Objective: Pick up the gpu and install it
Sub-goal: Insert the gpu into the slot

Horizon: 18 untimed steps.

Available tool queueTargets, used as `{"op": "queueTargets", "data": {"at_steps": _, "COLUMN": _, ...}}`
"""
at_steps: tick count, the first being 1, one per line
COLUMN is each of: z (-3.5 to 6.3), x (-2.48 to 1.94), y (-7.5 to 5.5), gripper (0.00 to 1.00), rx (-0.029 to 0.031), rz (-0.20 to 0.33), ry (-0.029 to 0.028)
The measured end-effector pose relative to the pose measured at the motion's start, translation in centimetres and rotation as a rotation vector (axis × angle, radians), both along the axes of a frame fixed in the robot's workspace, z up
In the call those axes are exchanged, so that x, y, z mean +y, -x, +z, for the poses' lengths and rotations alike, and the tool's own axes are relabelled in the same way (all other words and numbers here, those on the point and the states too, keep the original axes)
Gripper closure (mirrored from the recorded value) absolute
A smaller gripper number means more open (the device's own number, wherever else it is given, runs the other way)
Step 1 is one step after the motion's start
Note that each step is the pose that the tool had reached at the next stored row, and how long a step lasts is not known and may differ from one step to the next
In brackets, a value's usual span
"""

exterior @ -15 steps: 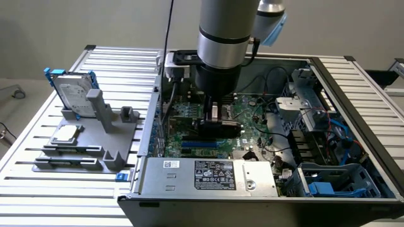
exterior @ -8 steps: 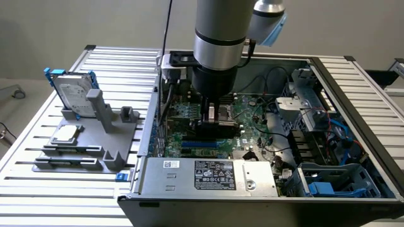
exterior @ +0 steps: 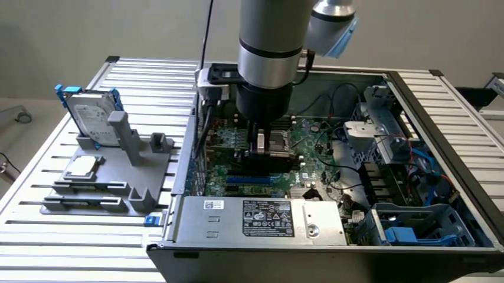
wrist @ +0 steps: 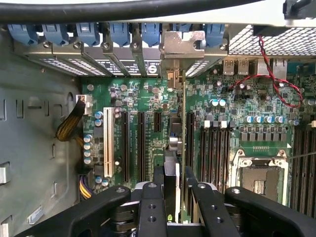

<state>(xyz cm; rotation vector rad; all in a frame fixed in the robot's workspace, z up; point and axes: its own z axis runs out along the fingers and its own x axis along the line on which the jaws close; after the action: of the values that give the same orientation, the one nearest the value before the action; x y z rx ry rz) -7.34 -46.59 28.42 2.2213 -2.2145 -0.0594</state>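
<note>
The gpu (wrist: 183, 106) stands on edge over the green motherboard (wrist: 148, 94), seen from above as a thin green board with a black cooler on one face. Its silver bracket (wrist: 183, 43) sits against the row of rear slot openings in the case. My gripper (wrist: 174, 174) is shut on the card, one black finger (wrist: 158, 181) on each side of it. The card lines up with a long black expansion slot; I cannot tell whether it is seated. In the exterior view my gripper (exterior: 266, 148) reaches straight down into the open computer case (exterior: 441, 112).
Black slots (wrist: 140, 143) and a white slot (wrist: 107, 143) lie beside the card, with the processor socket (wrist: 259, 175) and red wires (wrist: 269, 74) on the other side. Outside the case, a grey fixture (exterior: 118, 177) holds a hard drive (exterior: 91, 115) and a chip (exterior: 82, 168).
</note>
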Motion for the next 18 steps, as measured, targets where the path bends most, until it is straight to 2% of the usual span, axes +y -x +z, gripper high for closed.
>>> {"op": "queueTargets", "data": {"at_steps": 18, "z": -0.57, "x": 0.01, "y": 0.33, "gripper": 0.74, "rx": -0.0045, "rz": -0.004, "ry": -0.0033}}
